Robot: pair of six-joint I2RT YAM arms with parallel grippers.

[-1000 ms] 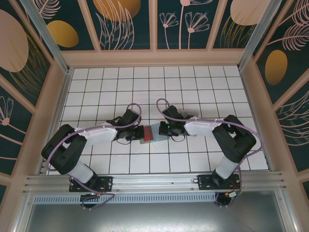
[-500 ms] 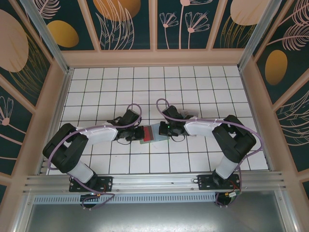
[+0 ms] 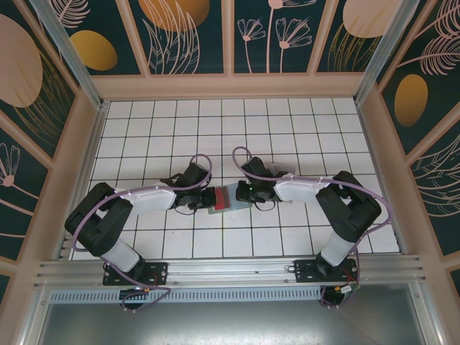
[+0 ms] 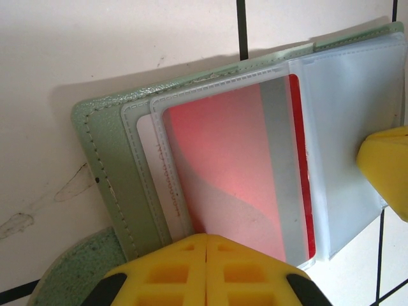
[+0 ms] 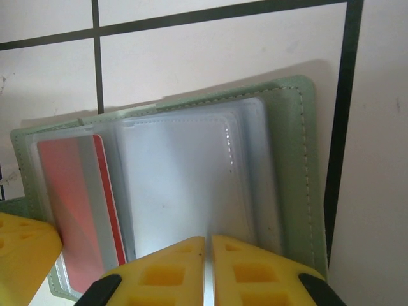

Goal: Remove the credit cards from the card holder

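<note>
The sage-green card holder [image 3: 226, 198] lies open on the white tiles between both grippers. In the left wrist view a red credit card [image 4: 236, 172] with a pale stripe sits inside a clear sleeve on the holder [image 4: 108, 153]. My left gripper [image 4: 206, 237] is shut, its tips resting on that sleeve's near edge. In the right wrist view the other half's clear sleeves [image 5: 185, 185] look empty and the red card [image 5: 70, 210] shows at the left. My right gripper [image 5: 208, 239] rests on those sleeves with only a hairline slit between its fingers.
The tiled table [image 3: 215, 129] stretches away behind the holder, bounded by wooden side walls [image 3: 83, 151] and a metal rail [image 3: 230, 269] at the near edge. Both arms fold low over the tiles on either side of the holder.
The left arm's elbow has crept slightly right. The holder and both grippers stay in place.
</note>
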